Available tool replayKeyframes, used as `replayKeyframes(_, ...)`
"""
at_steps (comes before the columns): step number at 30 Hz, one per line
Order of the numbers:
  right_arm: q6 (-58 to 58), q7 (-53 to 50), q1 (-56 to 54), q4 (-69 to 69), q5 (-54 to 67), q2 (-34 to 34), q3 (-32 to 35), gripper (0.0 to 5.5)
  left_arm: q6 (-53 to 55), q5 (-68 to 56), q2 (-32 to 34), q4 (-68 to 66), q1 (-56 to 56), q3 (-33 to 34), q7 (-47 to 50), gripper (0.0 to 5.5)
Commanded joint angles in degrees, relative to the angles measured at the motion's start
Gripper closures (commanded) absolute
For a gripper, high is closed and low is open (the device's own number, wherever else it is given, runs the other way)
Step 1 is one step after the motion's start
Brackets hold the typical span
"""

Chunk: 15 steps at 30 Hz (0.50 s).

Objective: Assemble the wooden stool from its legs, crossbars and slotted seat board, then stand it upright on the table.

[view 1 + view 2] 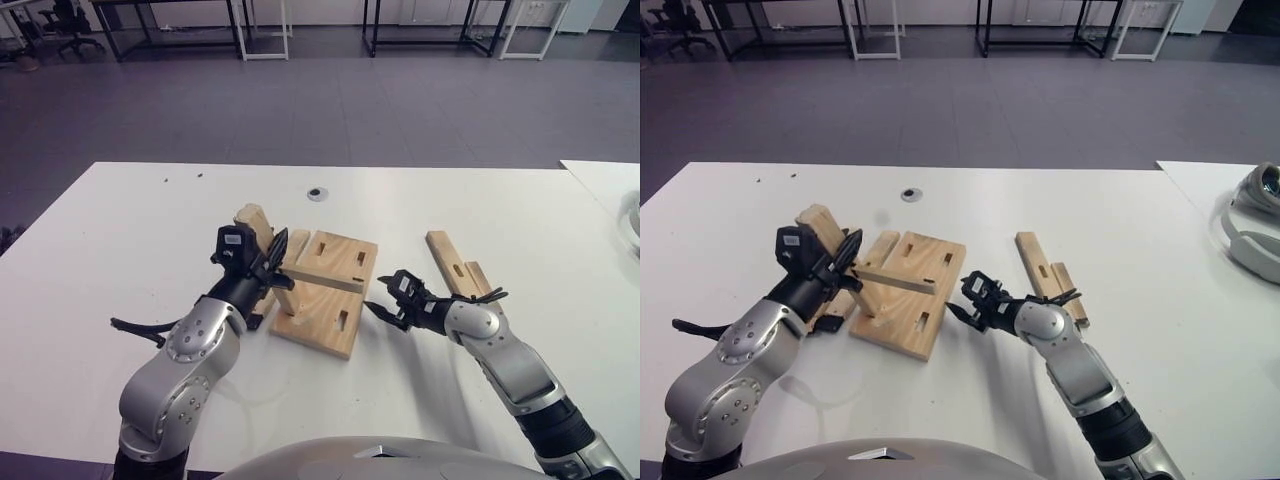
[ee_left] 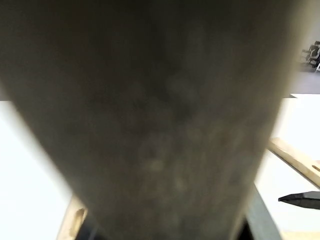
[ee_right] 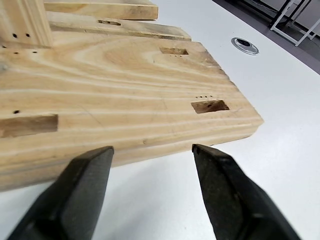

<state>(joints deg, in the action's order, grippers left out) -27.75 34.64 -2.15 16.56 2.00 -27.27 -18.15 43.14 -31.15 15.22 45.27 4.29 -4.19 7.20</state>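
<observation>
White table bears slotted seat board, right gripper beside.

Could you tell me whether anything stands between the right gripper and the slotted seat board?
Nothing visible does. The right gripper is open, its fingertips facing the seat board at its near edge, with only bare table between them. Two loose wooden pieces lie farther to its right, off that path.

On white table, slotted seat board flat, right claw just beside (loose wooden pieces nearby)
</observation>
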Motion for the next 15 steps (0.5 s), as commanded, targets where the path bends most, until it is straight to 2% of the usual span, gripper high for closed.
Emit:
replayKeyframes(1,-0.57,-0.67,-1.16,-0.15,1.40,0.87,2.80,2.57,-2.46,-2.29,-2.87,0.28,0.18,0.47,-3.46,3.54)
replayKeyframes(6,-0.84,-3.11,-5.48,-4.98,5.25,0.19,14.56,2.57,-4.01,-18.77,-6.01,3.45,-1.19,5.37,-9.32,2.59)
replayKeyframes(9,-0.92,-4.67,-8.70,-8.38,6.94,-0.75,20.92,2.57,-6.01,-30.85,-7.77,3.75,-6.76,8.38,-6.95,2.03)
replayKeyframes(12,-0.04,-5.15,-9.68,-10.09,7.09,-1.54,22.95,2.57,-7.89,-33.17,-3.48,1.93,-12.66,14.17,-5.14,1.46)
replayKeyframes(15,0.43,-6.13,-9.62,-10.81,7.09,-1.84,24.66,2.57,-9.51,-26.68,2.00,-4.53,-14.89,19.50,-4.64,1.46)
